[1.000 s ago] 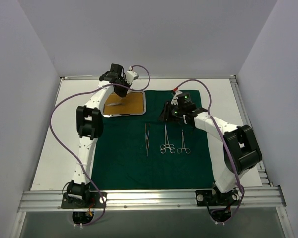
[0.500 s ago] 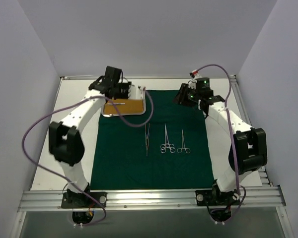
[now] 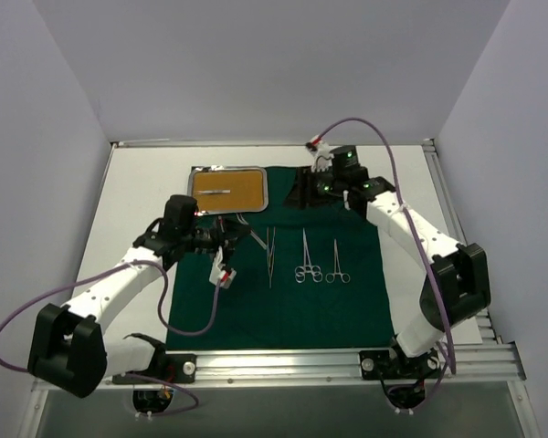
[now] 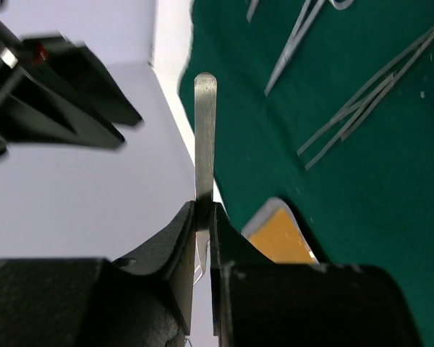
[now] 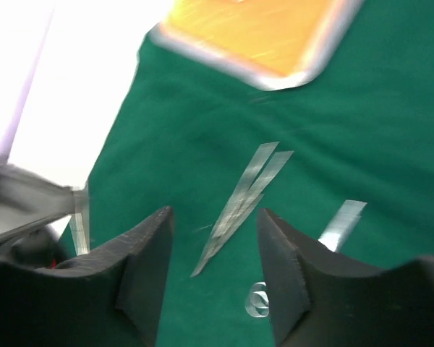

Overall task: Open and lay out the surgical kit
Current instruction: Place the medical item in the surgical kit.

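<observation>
The dark green cloth point(image 3: 283, 310) lies spread flat. On it lie one pair of tweezers point(image 3: 270, 255) and two ring-handled clamps point(image 3: 307, 260) point(image 3: 336, 262), side by side. The steel tray point(image 3: 262, 190) with its orange inside sits at the cloth's far left corner; a thin silvery streak shows inside it. My left gripper point(image 3: 240, 237) hovers over the cloth's left part, shut on a second pair of tweezers point(image 4: 205, 130) that sticks out past its fingertips. My right gripper point(image 3: 306, 193) is open and empty above the far edge of the cloth, right of the tray; its wrist view shows the lying tweezers point(image 5: 242, 191) below the jaws.
White table surface point(image 3: 128, 201) borders the cloth on the left and right. Grey walls enclose the back and sides. Purple cables loop from both arms, the left one over the cloth's near left point(image 3: 205, 315). A metal rail point(image 3: 274, 365) runs along the near edge.
My left arm has swung from the tray toward the near left and now holds tweezers over the cloth beside the laid-out tools. My right gripper shifted slightly left at the far edge.
</observation>
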Tool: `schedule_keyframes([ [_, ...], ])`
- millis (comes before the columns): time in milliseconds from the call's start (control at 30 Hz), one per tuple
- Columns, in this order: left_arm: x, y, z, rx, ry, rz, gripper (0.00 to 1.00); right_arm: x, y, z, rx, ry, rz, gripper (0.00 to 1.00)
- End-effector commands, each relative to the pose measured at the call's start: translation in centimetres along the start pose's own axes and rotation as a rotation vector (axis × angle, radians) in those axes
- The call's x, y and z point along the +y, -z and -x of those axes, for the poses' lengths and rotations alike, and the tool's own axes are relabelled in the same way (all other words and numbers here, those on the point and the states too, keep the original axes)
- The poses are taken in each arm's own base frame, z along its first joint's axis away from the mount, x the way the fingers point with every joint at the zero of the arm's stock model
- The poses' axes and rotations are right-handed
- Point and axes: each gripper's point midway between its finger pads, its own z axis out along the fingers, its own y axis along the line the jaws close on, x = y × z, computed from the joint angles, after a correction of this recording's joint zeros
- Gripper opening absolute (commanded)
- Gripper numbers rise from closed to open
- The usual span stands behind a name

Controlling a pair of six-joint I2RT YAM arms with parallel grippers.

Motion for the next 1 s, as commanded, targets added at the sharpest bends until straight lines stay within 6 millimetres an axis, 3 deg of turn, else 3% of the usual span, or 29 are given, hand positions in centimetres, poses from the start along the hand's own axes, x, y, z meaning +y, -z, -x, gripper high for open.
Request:
schedule_keyframes([
  [0,3.3,0.6,4.7,-0.137,-0.594,0.165,0.02,7.5,1.0,-1.0,0.038,0.127,0.22,0.41],
  [100,2.3,0.8,5.8,-0.158,-0.614,0.179,0.02,10.4,1.0,-2.4,0.056,0.171,0.318,0.37],
  [233,1.6,0.9,6.4,-0.165,-0.659,0.185,0.02,12.9,1.0,-4.6,0.128,0.201,0.438,0.37],
  [367,1.7,0.8,5.7,-0.14,-0.679,0.183,0.02,13.4,0.1,-7.2,0.222,0.221,0.463,0.37],
  [500,1.8,0.6,4.8,-0.108,-0.659,0.17,0.02,12.9,0.0,-8.5,0.258,0.239,0.419,0.37],
  [967,1.7,0.5,3.5,-0.058,-0.609,0.134,0.02,12.6,-2.0,-9.8,0.297,0.276,0.292,0.33],
])
